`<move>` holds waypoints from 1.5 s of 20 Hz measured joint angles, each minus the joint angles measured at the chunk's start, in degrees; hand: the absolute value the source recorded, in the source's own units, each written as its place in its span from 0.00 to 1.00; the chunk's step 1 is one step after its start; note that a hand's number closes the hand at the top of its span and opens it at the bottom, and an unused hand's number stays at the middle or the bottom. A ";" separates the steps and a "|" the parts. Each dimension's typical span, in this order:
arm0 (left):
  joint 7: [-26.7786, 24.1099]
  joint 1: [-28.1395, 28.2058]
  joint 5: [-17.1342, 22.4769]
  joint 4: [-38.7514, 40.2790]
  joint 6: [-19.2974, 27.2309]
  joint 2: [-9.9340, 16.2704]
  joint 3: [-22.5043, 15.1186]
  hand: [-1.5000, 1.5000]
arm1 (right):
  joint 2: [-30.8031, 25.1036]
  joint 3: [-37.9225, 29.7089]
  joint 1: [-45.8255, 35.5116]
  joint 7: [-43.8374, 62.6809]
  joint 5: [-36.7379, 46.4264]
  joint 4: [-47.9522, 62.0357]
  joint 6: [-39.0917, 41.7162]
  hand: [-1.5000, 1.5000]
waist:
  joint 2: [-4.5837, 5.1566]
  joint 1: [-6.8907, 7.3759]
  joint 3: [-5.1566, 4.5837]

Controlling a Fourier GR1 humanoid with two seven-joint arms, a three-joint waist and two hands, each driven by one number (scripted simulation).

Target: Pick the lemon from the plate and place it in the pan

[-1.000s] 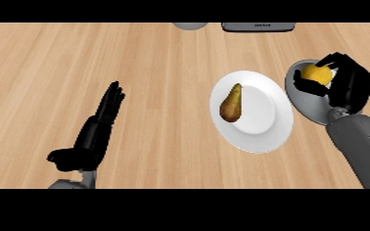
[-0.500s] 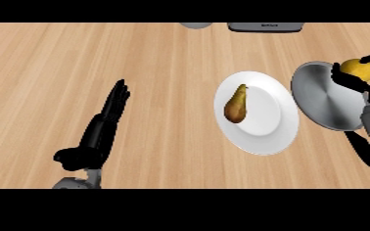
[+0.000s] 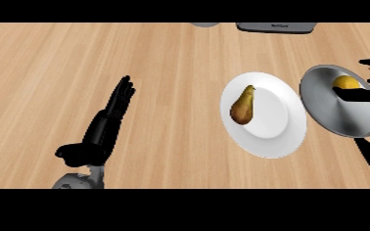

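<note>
Lemon (image 3: 345,82) sits inside the pan (image 3: 325,105) at the view's right edge, yellow top showing above a black finger of your right hand (image 3: 352,94); that hand is mostly cut off by the frame, so you can't tell whether its fingers are closed on the fruit or just lying against it; pan is grey metal, its rim just beside the white plate (image 3: 278,127), possibly overlapping the plate's right edge; on the plate you've got a brownish-green pear (image 3: 242,106), stem pointing up-right, lying left of centre; your left hand (image 3: 107,122) rests open at lower left, fingers straight and together, pointing up the wooden counter (image 3: 145,58), well apart from plate and pan, holding nothing; at the top edge, a dark grey appliance (image 3: 276,27) at right and a small grey round obj (image 3: 205,24) nearer centre, both partly cut off.
</note>
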 measured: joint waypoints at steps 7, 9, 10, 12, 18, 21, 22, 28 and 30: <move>-0.71 -0.22 -0.24 0.49 -0.47 -0.44 -0.09 0.50 | 1.04 -3.54 -3.98 -6.80 -3.25 6.07 7.59 0.00 | 0.25 0.37 0.14; -0.39 -0.14 -0.28 0.28 -0.49 -0.27 0.08 0.50 | 1.62 -6.08 -4.42 -10.10 -5.51 5.71 6.72 0.00 | 0.13 0.03 0.16; -0.69 0.07 -0.20 0.33 -0.48 -0.29 0.31 0.50 | 1.65 -7.34 -4.54 -11.78 -6.61 5.64 6.61 0.00 | 0.08 -0.12 0.14; -1.34 0.30 -0.28 1.09 -0.56 -0.28 0.61 0.50 | 1.17 -10.23 -4.18 -15.39 -9.24 5.49 7.15 0.00 | 0.01 -0.55 0.13; -1.54 0.88 -0.53 1.29 -0.48 -0.39 1.23 0.50 | -1.24 -17.29 -2.34 -22.13 -16.08 6.65 14.36 0.00 | -0.45 -1.61 0.00; -1.85 1.24 -0.19 1.31 -1.12 0.13 2.11 0.50 | -3.58 -19.83 -0.39 -24.00 -19.03 6.97 21.40 0.00 | -0.70 -2.17 -0.05; -2.12 0.98 -0.28 1.99 -1.07 -0.03 2.39 0.50 | -3.12 -20.24 0.54 -25.07 -19.71 6.94 23.37 0.00 | -0.78 -2.38 -0.09; -0.68 1.90 -1.24 0.48 -0.16 -0.83 2.22 0.50 | -5.41 -21.74 7.32 -30.31 -22.79 5.87 37.74 0.00 | -1.12 -3.06 -0.15; -0.35 2.07 -1.69 0.35 -0.07 -1.13 2.22 0.50 | -5.51 -21.62 9.65 -32.30 -23.20 4.94 40.59 0.00 | -1.17 -3.15 -0.16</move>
